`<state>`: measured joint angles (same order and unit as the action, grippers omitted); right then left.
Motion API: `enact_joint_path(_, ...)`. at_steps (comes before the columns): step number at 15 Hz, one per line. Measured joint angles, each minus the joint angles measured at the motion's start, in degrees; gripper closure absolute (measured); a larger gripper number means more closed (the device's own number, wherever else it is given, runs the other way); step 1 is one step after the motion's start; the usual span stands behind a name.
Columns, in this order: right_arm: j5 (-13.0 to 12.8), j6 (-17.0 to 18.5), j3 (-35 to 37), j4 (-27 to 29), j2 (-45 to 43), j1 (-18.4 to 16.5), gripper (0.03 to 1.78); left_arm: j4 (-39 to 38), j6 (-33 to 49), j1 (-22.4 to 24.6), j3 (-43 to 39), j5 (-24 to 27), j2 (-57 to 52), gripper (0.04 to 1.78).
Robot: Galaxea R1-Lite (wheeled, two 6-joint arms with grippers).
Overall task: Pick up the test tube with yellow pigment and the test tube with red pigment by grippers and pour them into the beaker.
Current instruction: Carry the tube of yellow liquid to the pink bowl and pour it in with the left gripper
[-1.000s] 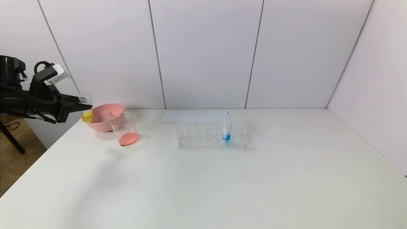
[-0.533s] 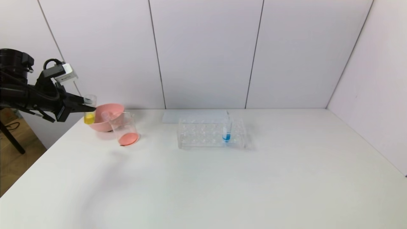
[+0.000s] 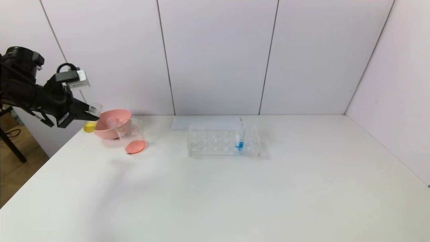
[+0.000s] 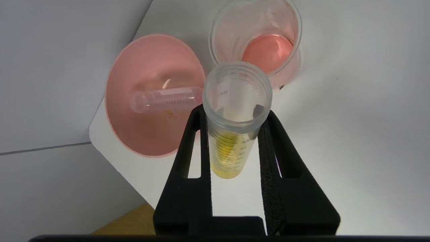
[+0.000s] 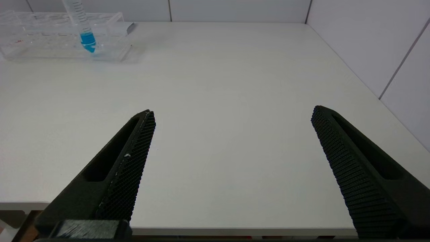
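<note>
- The left gripper [image 3: 91, 114] hangs over the table's far-left corner, its two black fingers [image 4: 268, 148] clamped against the sides of the test tube with yellow pigment [image 4: 235, 124].
- The tube sits between the fingers with its open mouth tipped toward the beaker [image 3: 131, 136]; the yellow liquid pools at its lower end, on the side of the claw away from the beaker.
- Just ahead of the claw's tips stands the pink bowl [image 3: 112, 128], and the beaker stands just past the bowl, touching or nearly touching it, with orange-red liquid in its bottom.
- An emptied clear tube [image 4: 166, 99] lies on its side inside the pink bowl, close beside the held tube's mouth.
- Well away from the left claw stands the clear tube rack [image 3: 223, 141], with a blue-tipped tube [image 3: 239, 137] upright in it.
- The right gripper [image 5: 231, 134] is held well above the table's near edge, fingers spread wide with nothing between them.
</note>
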<state>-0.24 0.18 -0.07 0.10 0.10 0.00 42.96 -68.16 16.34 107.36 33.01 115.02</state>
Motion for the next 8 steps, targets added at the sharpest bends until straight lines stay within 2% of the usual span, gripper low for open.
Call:
enact_joint_path(2, -0.02, 0.00, 0.00, 0.00, 0.00, 0.00, 0.11, 4.34, -1.93, -1.04, 4.13, -1.40, 1.79, 1.39)
enact_joint_path(8, 0.00, 0.00, 0.00, 0.00, 0.00, 0.00, 0.11, 4.74, -2.68, -2.39, 6.58, -5.71, 3.94, 1.39)
